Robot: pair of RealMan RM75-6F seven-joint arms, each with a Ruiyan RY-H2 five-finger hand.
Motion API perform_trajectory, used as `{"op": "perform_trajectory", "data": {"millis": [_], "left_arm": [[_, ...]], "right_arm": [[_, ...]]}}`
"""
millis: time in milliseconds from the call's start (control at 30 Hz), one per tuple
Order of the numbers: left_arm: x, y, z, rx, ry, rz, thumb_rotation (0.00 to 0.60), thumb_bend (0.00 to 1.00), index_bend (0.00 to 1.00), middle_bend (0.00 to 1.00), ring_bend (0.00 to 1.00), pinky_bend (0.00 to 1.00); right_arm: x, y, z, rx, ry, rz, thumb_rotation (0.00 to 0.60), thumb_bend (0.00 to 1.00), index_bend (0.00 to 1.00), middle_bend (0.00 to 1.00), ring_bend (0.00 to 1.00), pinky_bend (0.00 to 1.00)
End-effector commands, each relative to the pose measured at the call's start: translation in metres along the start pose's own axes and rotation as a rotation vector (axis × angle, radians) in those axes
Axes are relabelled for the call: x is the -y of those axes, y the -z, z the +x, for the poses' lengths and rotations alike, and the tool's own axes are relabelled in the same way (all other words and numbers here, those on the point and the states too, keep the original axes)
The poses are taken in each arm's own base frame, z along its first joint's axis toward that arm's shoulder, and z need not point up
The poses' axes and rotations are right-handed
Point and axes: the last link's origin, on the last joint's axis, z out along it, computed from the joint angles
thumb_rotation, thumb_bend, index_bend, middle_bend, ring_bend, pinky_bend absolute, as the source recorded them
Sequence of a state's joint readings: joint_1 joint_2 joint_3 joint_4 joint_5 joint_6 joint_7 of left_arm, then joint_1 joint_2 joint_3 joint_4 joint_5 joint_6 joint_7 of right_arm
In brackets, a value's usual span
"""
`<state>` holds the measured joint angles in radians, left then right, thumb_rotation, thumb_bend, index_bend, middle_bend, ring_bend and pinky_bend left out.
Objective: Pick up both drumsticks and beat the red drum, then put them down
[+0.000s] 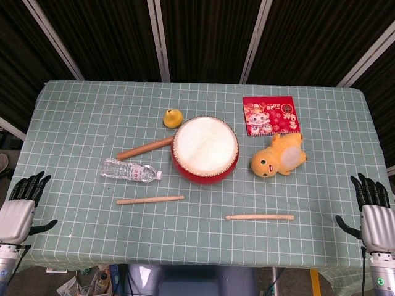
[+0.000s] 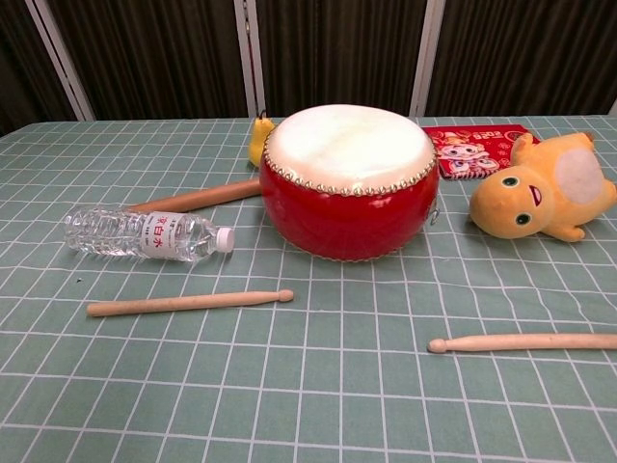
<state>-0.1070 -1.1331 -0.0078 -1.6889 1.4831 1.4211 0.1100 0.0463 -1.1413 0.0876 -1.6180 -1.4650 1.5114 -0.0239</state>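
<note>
The red drum [image 1: 205, 150] [image 2: 349, 183] with a white skin stands mid-table. One pale drumstick [image 1: 150, 200] [image 2: 189, 303] lies in front of it to the left, a second drumstick [image 1: 259, 217] [image 2: 525, 341] to the front right. My left hand [image 1: 18, 209] hangs off the table's left front corner, fingers spread, holding nothing. Beyond the right front corner my right hand [image 1: 372, 213] is likewise open and empty. Both hands are far from the sticks and show only in the head view.
A water bottle [image 1: 131, 171] [image 2: 147, 234] lies left of the drum, with a thicker brown stick [image 1: 145, 148] [image 2: 196, 199] behind it. A yellow pear-shaped toy [image 1: 172, 117], a yellow plush [image 1: 278, 156] [image 2: 542, 191] and a red packet [image 1: 270, 115] sit around the drum on the green checked cloth [image 1: 86, 117].
</note>
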Motion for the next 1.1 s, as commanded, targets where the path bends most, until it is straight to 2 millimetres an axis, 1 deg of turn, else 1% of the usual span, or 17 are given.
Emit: {"op": "perform_trajectory", "data": {"millis": [33,67,100,133,200,233,267,300,333,367,400,433,467,633,767,933,1100], "left_arm": [[-0.001,-0.001,0.0,0.0,0.003,-0.001,0.6,0.0,0.0,0.0,0.0,0.03],[-0.002,-0.001,0.0,0.0,0.002,-0.003,0.6,0.0,0.0,0.04,0.05,0.14],[-0.004,-0.002,0.0,0.0,0.001,-0.006,0.6,0.0,0.0,0.08,0.09,0.21],[-0.005,-0.003,0.0,-0.003,-0.002,-0.007,0.6,0.02,0.0,0.23,0.25,0.43],[-0.008,-0.008,0.0,-0.024,-0.007,-0.005,0.6,0.05,0.04,0.53,0.57,0.74],[-0.01,-0.01,0.0,-0.031,0.0,-0.005,0.6,0.08,0.09,0.67,0.71,0.86],[-0.013,-0.014,0.0,-0.03,0.017,-0.002,0.6,0.11,0.16,0.8,0.84,0.95],[-0.014,-0.017,-0.001,-0.021,0.031,0.004,0.6,0.13,0.21,0.87,0.9,0.98],[-0.017,-0.023,-0.003,-0.004,0.05,0.015,0.6,0.15,0.29,0.94,0.96,1.0],[-0.019,-0.029,-0.004,0.007,0.056,0.024,0.6,0.16,0.37,0.98,0.99,1.0],[-0.022,-0.036,-0.005,0.024,0.057,0.03,0.6,0.17,0.43,1.0,1.0,1.0],[-0.024,-0.04,-0.007,0.034,0.056,0.034,0.6,0.18,0.46,1.0,1.0,1.0],[-0.029,-0.048,-0.01,0.056,0.056,0.039,0.6,0.19,0.48,1.0,1.0,1.0],[-0.053,-0.076,-0.023,0.12,0.04,0.051,0.6,0.22,0.5,1.0,1.0,1.0],[-0.079,-0.095,-0.038,0.168,0.025,0.043,0.6,0.24,0.5,1.0,1.0,1.0],[-0.108,-0.11,-0.057,0.223,0.009,0.041,0.6,0.26,0.49,1.0,1.0,1.0],[-0.13,-0.115,-0.073,0.278,0.001,0.039,0.6,0.26,0.47,1.0,1.0,1.0]], "right_arm": [[0.0,0.0,-0.001,0.006,0.012,0.006,0.6,0.25,0.0,0.0,0.0,0.0],[0.0,0.0,-0.001,0.008,0.011,0.004,0.6,0.25,0.0,0.0,0.0,0.0],[-0.001,0.001,-0.001,0.012,0.01,0.001,0.6,0.25,0.0,0.0,0.0,0.0],[-0.002,0.002,-0.001,0.012,0.006,-0.003,0.6,0.25,0.0,0.0,0.0,0.0],[-0.003,0.003,0.001,0.009,-0.004,-0.008,0.6,0.25,0.0,0.0,0.0,0.0],[-0.003,0.003,0.002,0.007,-0.005,-0.008,0.6,0.25,0.0,0.0,0.0,0.0],[-0.002,0.003,0.001,0.007,-0.003,-0.006,0.6,0.25,0.0,0.0,0.0,0.0],[-0.002,0.003,0.001,0.01,0.0,-0.004,0.6,0.25,0.0,0.0,0.0,0.0],[-0.002,0.002,0.001,0.012,0.002,-0.003,0.6,0.25,0.0,0.0,0.0,0.0],[-0.001,0.002,0.001,0.012,0.003,-0.001,0.6,0.25,0.0,0.0,0.0,0.0],[0.0,0.002,0.0,0.015,0.003,-0.001,0.6,0.25,0.0,0.0,0.0,0.0],[0.0,0.003,0.0,0.015,0.003,-0.002,0.6,0.25,0.0,0.0,0.0,0.0],[0.0,0.003,0.0,0.015,0.002,-0.002,0.6,0.25,0.0,0.0,0.0,0.0],[-0.001,0.002,0.0,0.019,0.001,-0.006,0.6,0.25,0.0,0.0,0.0,0.0],[-0.001,0.002,-0.001,0.021,0.0,-0.008,0.6,0.25,0.0,0.0,0.0,0.0],[-0.002,0.001,0.0,0.026,-0.007,-0.007,0.6,0.25,0.0,0.0,0.0,0.0],[-0.002,0.001,0.0,0.029,-0.012,-0.002,0.6,0.25,0.0,0.0,0.0,0.0]]}}
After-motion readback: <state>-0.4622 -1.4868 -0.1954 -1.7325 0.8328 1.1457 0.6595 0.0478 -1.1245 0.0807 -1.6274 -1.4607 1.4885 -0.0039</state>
